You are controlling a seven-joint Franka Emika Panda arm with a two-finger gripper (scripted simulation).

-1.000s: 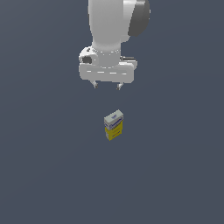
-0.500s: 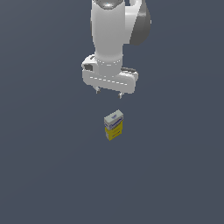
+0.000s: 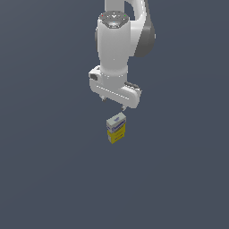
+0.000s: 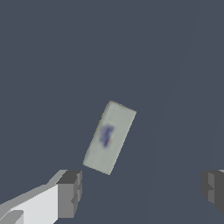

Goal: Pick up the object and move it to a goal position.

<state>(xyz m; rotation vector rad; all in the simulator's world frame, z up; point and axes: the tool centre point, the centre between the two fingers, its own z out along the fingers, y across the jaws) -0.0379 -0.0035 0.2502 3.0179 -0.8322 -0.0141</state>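
The object (image 3: 116, 128) is a small box with a yellow lower half and a white top carrying blue print. It stands on the dark grey floor near the middle of the exterior view. In the wrist view the object (image 4: 109, 137) shows its pale top face with a blue mark. My gripper (image 3: 113, 103) hangs just above and slightly behind the box, apart from it. The gripper (image 4: 142, 189) is open, its two dark pads wide apart, with nothing between them.
The white arm (image 3: 117, 42) rises behind the box. A plain dark grey floor (image 3: 49, 170) fills the rest of both views.
The arm has swung toward the exterior view's right and come down closer to the box, and the hand has turned. The box has not moved.
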